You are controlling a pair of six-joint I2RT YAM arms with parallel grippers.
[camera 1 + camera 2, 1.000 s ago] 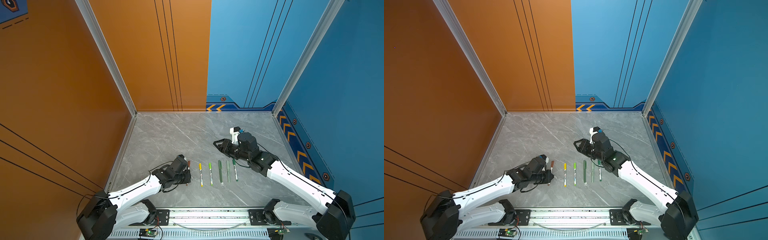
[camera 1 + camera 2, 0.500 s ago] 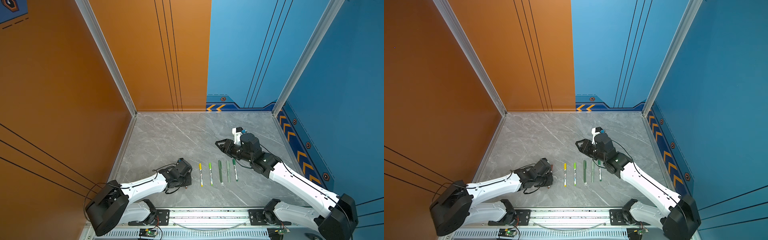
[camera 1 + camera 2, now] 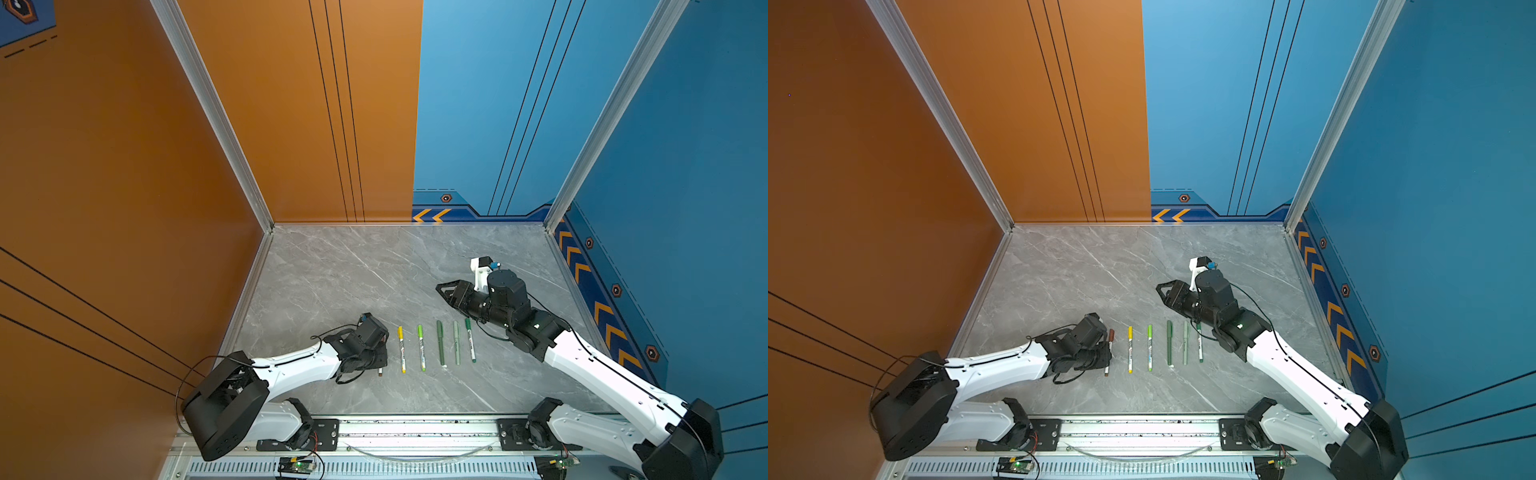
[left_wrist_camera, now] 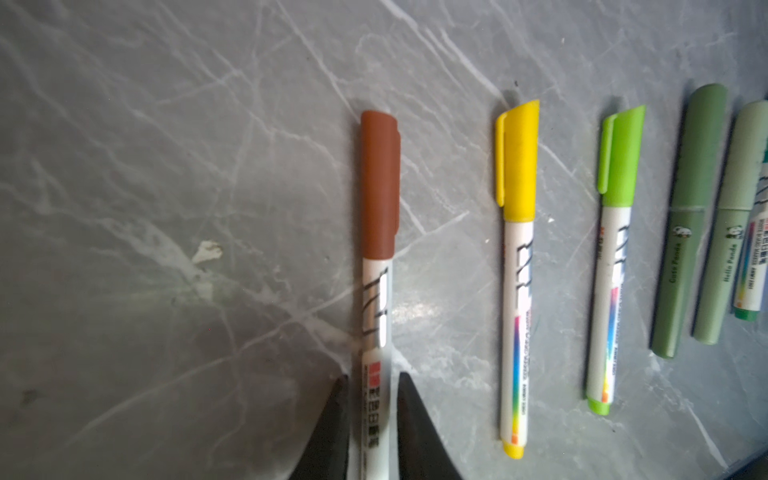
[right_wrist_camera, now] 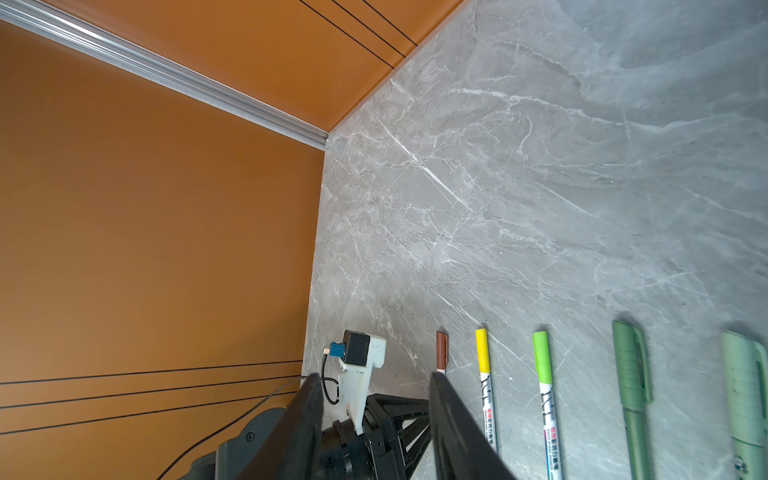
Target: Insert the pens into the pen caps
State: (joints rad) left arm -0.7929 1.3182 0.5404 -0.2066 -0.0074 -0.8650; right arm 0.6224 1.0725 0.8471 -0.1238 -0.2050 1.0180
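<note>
The left gripper has laid the capped brown pen on the table, beside the other five. Its jaws look just parted, though the gap is slim. All six seem capped. The right gripper hangs spread, empty, behind the row.

Along the barrel of the dark olive pen I can read "Cute Panda", under a tiny panda face. The pale sage pen beside it says "Hello Panda". The brown pen, yellow pen and lime pen carry a black scrawled logo and small print I can't make out. In a top view, orange chevrons mark the blue wall band right of centre.
</note>
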